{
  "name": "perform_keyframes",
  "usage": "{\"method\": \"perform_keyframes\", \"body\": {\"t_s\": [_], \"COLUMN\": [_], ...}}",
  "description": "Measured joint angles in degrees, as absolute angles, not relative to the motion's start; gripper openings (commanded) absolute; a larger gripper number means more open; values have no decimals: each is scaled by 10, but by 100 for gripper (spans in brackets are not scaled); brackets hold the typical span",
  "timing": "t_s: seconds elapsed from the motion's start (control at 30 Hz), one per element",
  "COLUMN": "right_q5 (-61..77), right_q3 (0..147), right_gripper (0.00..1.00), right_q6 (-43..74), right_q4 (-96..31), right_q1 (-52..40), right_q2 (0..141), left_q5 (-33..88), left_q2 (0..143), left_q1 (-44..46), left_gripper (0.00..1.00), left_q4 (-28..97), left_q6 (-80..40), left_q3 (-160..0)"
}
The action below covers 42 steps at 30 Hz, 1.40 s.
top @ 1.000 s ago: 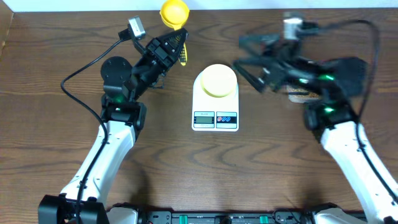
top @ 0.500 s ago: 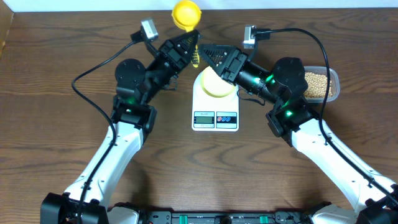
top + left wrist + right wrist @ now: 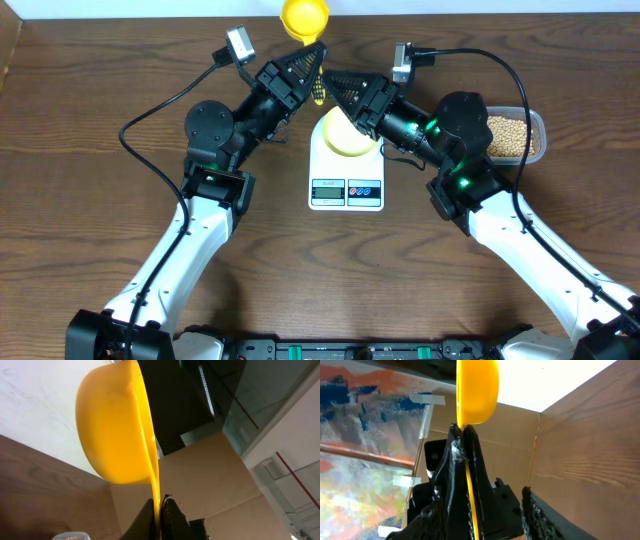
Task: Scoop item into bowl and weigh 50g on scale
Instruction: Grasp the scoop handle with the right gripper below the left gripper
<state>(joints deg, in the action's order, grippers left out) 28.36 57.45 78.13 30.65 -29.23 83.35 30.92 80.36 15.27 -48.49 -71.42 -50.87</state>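
Left hand [image 3: 314, 80] pinches the scoop [image 3: 304, 17] handle just behind the bowl [image 3: 341, 138].

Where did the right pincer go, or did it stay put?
Yes, the right pincer swung left, from right of the scale to over its far edge.

Both arms stretch forward and inward, grippers nearly meeting. The left gripper [image 3: 308, 70] has its fingers pinched tight; the right gripper [image 3: 338, 85] holds its fingers parted.
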Motion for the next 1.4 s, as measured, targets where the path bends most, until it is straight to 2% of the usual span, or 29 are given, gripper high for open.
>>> {"method": "perform_keyframes", "body": {"t_s": [0.3, 0.4, 0.63, 0.83, 0.97, 1.03, 1.13, 1.17, 1.23, 1.3, 1.4], "right_q5": [276, 274, 271, 272, 272, 272, 272, 271, 271, 271, 271], "right_q3": [575, 575, 575, 575, 575, 575, 575, 575, 575, 575, 575], "right_gripper": [36, 29, 20, 2, 1, 2, 2, 2, 1, 1, 2], "right_q6": [786, 785, 788, 788, 790, 787, 783, 780, 773, 765, 738], "right_q4": [307, 307, 307, 307, 307, 307, 307, 307, 307, 307, 306], "right_q1": [-319, -319, -320, -320, -320, -320, -320, -320, -320, -318, -312], "right_q2": [834, 834, 834, 834, 834, 834, 834, 834, 834, 834, 834], "left_q5": [302, 301, 301, 301, 301, 301, 306, 308, 312, 314, 314], "left_q2": [804, 804, 804, 804, 804, 804, 804, 804, 804, 804, 804], "left_q1": [151, 151, 152, 152, 152, 152, 152, 152, 152, 152, 151], "left_gripper": [7, 7, 7, 7, 8, 17, 47, 52, 55, 62, 64], "left_q4": [-486, -486, -486, -486, -486, -486, -486, -487, -486, -483, -480], "left_q6": [-722, -722, -722, -722, -722, -721, -720, -721, -723, -723, -721], "left_q3": [-509, -509, -509, -509, -509, -509, -509, -509, -509, -509, -509]}}
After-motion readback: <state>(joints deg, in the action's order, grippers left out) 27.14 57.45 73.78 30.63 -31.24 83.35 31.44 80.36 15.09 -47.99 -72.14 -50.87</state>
